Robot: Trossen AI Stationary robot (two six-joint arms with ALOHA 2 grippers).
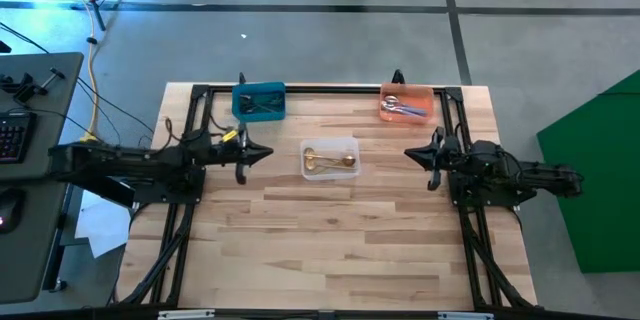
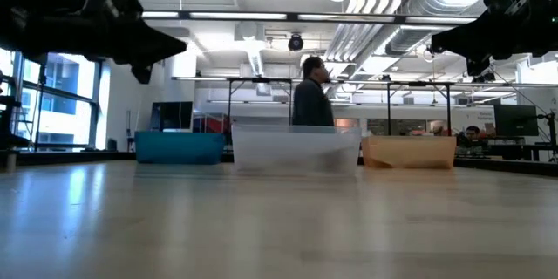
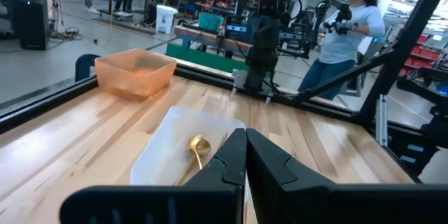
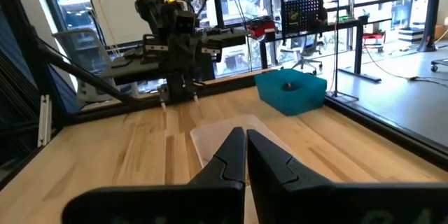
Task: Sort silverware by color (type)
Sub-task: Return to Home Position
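Observation:
Gold spoons [image 1: 330, 163] lie in the clear bin [image 1: 330, 143] at the table's middle far half; one gold spoon [image 3: 197, 147] shows in the left wrist view. Dark spoons [image 1: 262, 104] lie in the blue bin [image 1: 259, 88] at the far left. Silver spoons with lilac handles [image 1: 403, 109] lie in the orange bin [image 1: 406, 91] at the far right. My left gripper [image 1: 268, 153] hovers shut, left of the clear bin, above the table. My right gripper [image 1: 409, 152] hovers shut, right of the clear bin. Neither holds anything.
A black frame [image 1: 320, 90] runs along the table's far edge and sides. The three bins stand in the far half; the near half of the wood table [image 1: 330, 250] is bare. People [image 3: 343, 28] stand in the room beyond the table.

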